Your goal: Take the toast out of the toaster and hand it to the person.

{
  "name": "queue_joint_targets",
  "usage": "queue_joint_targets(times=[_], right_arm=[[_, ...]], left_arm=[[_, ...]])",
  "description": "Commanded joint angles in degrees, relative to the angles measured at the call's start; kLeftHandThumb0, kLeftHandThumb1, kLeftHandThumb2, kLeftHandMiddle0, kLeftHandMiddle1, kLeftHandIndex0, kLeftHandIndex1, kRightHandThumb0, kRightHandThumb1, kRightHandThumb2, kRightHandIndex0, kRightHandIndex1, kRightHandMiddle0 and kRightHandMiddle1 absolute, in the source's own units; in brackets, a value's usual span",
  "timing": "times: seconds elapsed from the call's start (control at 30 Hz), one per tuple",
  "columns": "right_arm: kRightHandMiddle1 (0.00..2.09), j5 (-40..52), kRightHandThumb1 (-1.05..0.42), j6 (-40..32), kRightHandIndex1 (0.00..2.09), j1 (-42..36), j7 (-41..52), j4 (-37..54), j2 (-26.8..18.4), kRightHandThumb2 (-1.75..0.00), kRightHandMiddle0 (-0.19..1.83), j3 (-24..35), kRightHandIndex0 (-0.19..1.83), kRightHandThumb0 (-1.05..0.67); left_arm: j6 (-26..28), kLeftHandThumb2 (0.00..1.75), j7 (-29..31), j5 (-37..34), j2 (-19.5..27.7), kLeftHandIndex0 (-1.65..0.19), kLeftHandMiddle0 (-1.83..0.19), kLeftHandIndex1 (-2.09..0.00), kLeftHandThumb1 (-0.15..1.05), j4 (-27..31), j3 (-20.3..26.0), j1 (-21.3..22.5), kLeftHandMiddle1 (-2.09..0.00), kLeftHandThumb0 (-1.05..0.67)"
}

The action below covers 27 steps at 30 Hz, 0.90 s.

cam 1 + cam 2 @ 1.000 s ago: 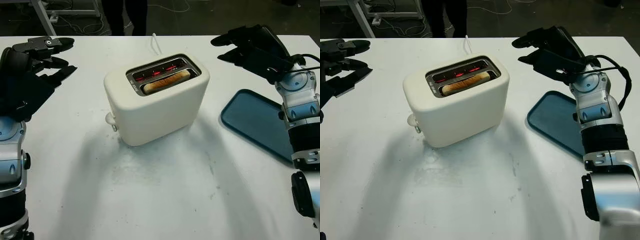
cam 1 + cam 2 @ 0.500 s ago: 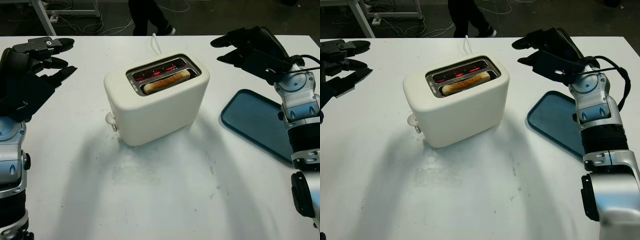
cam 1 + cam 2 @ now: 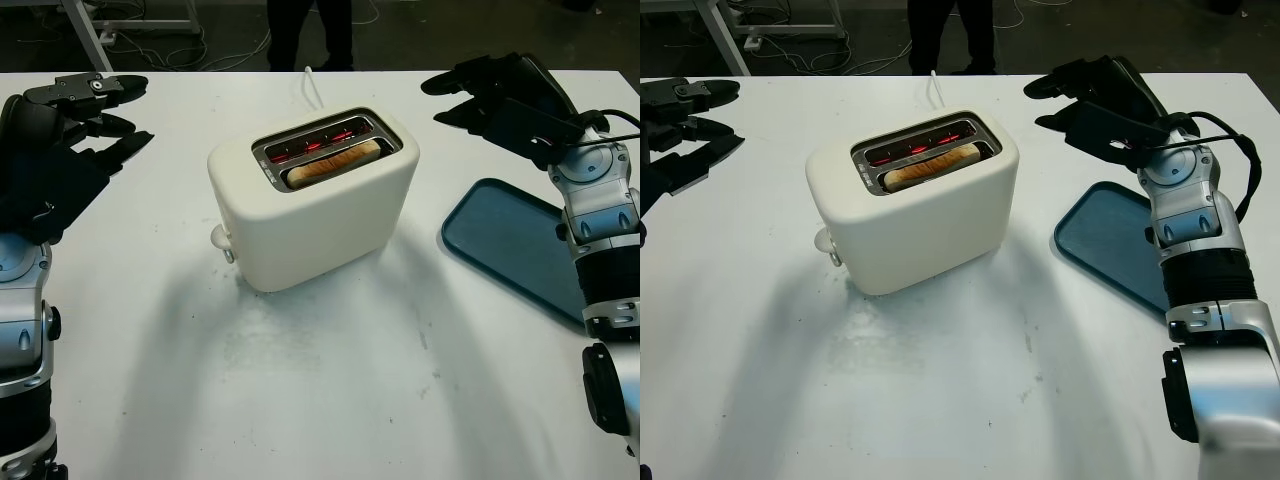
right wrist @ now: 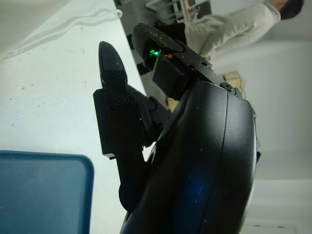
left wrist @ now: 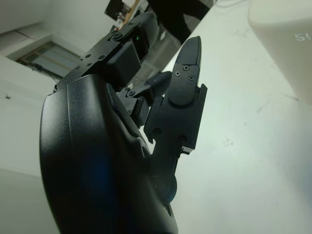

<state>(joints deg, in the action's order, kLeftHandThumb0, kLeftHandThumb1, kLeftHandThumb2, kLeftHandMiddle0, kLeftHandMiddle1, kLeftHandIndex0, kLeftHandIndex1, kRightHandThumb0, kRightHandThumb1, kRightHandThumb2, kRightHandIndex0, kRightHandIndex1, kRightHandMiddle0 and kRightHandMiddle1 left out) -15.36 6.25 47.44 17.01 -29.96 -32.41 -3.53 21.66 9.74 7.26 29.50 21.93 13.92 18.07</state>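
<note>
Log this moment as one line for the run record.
toast in toaster, elements glowing | left hand open, left of toaster | right hand open, above tray | person beyond table

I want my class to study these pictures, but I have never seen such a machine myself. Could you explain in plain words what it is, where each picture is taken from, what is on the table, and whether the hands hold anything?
This is a humanoid robot with two arms ending in black three-finger hands. Two pictures come from cameras in its head, looking down at a white table. The other two come from cameras at its wrists, close to each hand.

On the table stands a cream toaster with a slice of toast in one slot and a red glow in the other. A blue tray lies to its right.

The left hand is to the left of the toaster, the right hand to its right. Both are open and hold nothing. A person's legs stand beyond the table.
</note>
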Motion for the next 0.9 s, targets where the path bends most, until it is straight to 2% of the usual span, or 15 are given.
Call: queue_joint_targets(times=[0.0,0.23,0.37,0.87], right_arm=[[0.01,0.74,-0.92,1.53,0.19,0.33,-0.21,-0.58,-0.11,-0.08,0.88,0.54,1.03,-0.37],[0.0,0.48,-0.92,1.17,0.18,0.38,-0.2,-0.29,-0.16,-0.08,0.88,0.38,1.02,-0.36],[0.0,0.74,-0.92,0.41,0.17,0.4,-0.03,0.34,0.02,-0.07,0.88,0.55,1.03,-0.34],[0.01,1.03,-0.92,0.49,0.19,0.35,0.15,0.78,-0.14,-0.06,0.91,0.82,1.05,-0.27]], left_arm=[[0.42,0.14,0.02,0.18,0.22,-0.77,-0.5,-0.03,0.92,0.44,0.37,-0.61,-0.88,-0.32],[0.93,0.15,0.28,-0.39,0.07,-0.77,-0.5,-0.03,0.92,0.51,0.57,-0.45,-0.88,-0.33],[3.92,0.14,0.38,-0.26,0.3,-0.76,-0.46,-0.03,0.92,2.0,0.15,-0.02,-0.89,-0.38],[1.14,0.13,-0.03,-0.23,0.42,-0.76,-0.46,-0.03,0.92,0.43,0.7,-0.77,-0.86,-0.41]])
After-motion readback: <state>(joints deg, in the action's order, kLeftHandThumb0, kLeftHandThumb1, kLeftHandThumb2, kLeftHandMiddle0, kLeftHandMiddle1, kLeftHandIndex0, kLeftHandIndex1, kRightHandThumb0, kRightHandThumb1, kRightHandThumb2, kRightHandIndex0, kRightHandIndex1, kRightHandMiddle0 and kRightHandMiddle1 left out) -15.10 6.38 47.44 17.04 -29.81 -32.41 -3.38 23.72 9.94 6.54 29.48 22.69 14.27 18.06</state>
